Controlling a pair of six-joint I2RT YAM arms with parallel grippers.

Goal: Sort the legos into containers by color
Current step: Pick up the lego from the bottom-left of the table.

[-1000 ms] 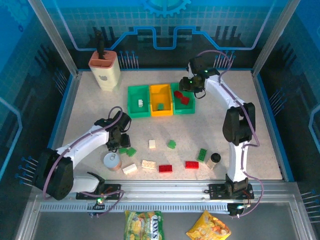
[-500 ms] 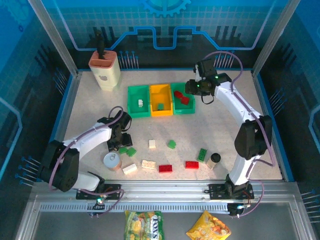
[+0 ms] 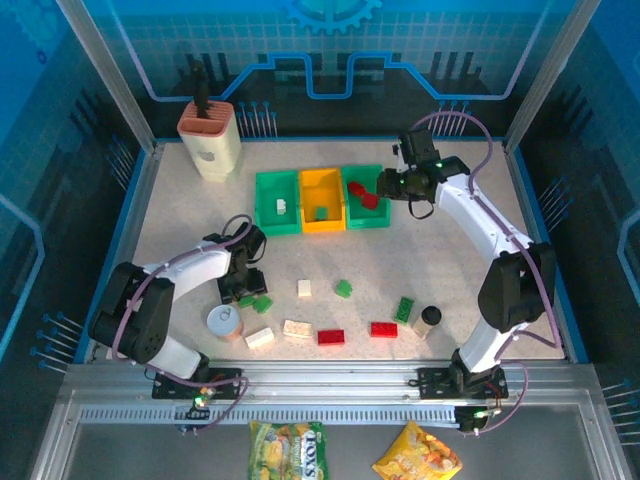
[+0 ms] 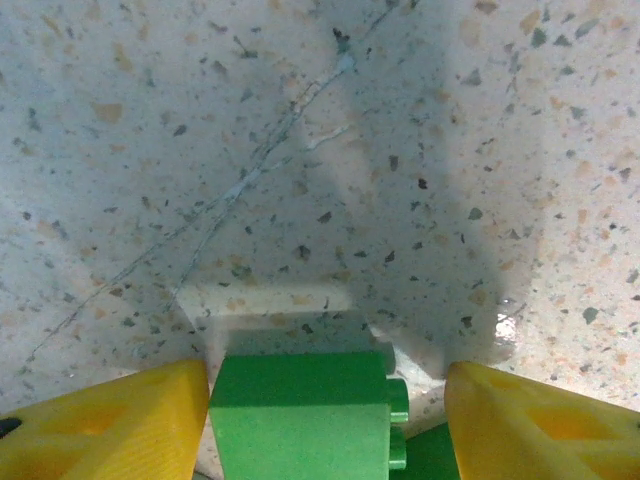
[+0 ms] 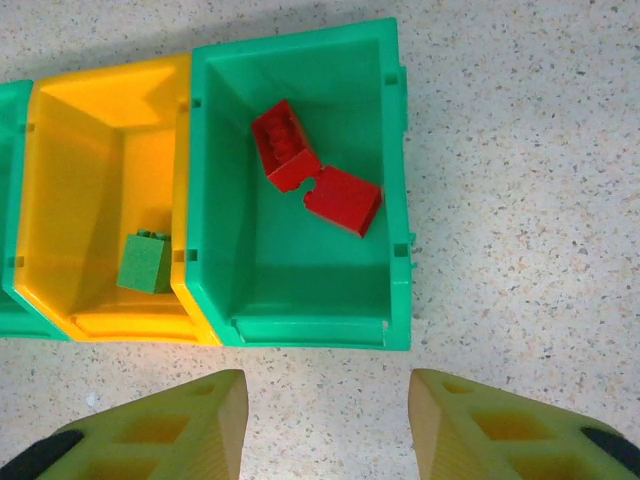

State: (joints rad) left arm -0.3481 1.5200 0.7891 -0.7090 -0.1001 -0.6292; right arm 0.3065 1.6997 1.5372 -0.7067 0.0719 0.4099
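My left gripper [image 3: 243, 288] is down at the table, open around a green lego [image 4: 300, 415]. Its left finger touches the brick, while the right finger stands off the studs. A second green lego [image 4: 432, 456] lies just beside it. My right gripper [image 5: 328, 410] hangs open and empty over bare table at the near edge of the right green container [image 5: 400, 200], which holds two red legos [image 5: 285, 145]. The yellow container [image 5: 70, 200] holds one green lego [image 5: 144, 262]. The left green container [image 3: 277, 203] holds a cream one. Loose legos lie mid-table, such as a red one [image 3: 331, 337].
A silver can [image 3: 225, 322] stands just near my left gripper. A black-capped cylinder [image 3: 428, 319] sits by a green lego [image 3: 404, 308] at the right. The beige knife block [image 3: 210, 140] stands at the back left. Snack bags lie below the rail.
My right arm has swung right, carrying its gripper from over the right green container to beside it. My left gripper has shifted slightly toward the green legos, its jaws a bit wider.
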